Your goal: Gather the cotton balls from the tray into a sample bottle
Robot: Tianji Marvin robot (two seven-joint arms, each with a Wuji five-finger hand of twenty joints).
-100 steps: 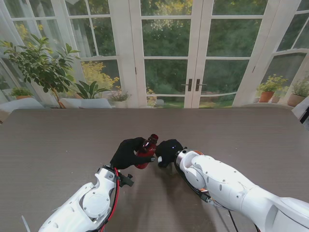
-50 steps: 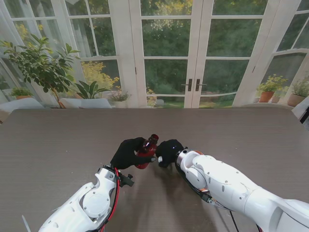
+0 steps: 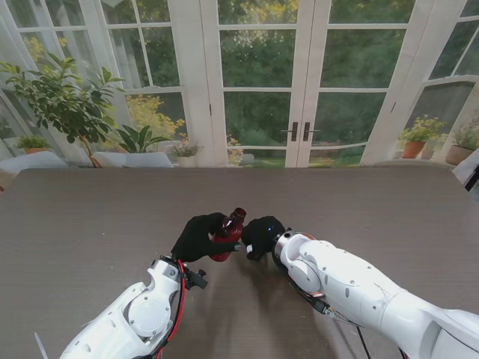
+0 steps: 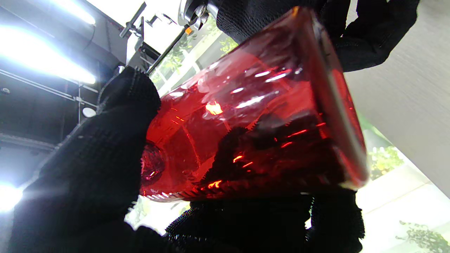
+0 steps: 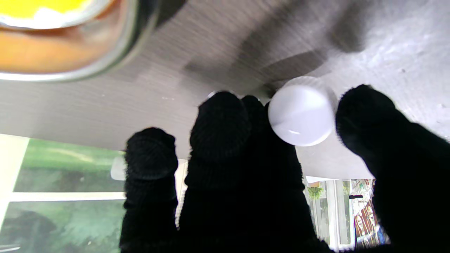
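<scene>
Your left hand (image 3: 196,235) has its fingers wrapped around the red sample bottle (image 3: 227,233), holding it tilted off the table (image 3: 90,224) just below the centre of the stand's frame, neck pointing up and to the right. Your right hand (image 3: 260,234) sits just beside the bottle's neck, almost touching it.

In the right wrist view a smooth white round piece (image 5: 300,110) lies between the thumb (image 5: 365,112) and the curled fingers (image 5: 219,123). It looks glossier than cotton, more like a cap, so check what you have. I cannot tell whether the fingers are clamped on it or only framing it.

My reading is that the step in hand is bringing that piece to the bottle's mouth. Hold the bottle steady and tip the mouth a little more towards the right hand. Confirm the pinch is firm before you travel. Let go only once the piece is over the opening.

No cotton balls or tray can be made out in the stand's view. A glass-rimmed vessel (image 5: 88,52) with orange and yellow contents shows near the right hand in its wrist view; it may be the source, and it is close enough to knock. The two hands crowd each other, so move one at a time.
</scene>
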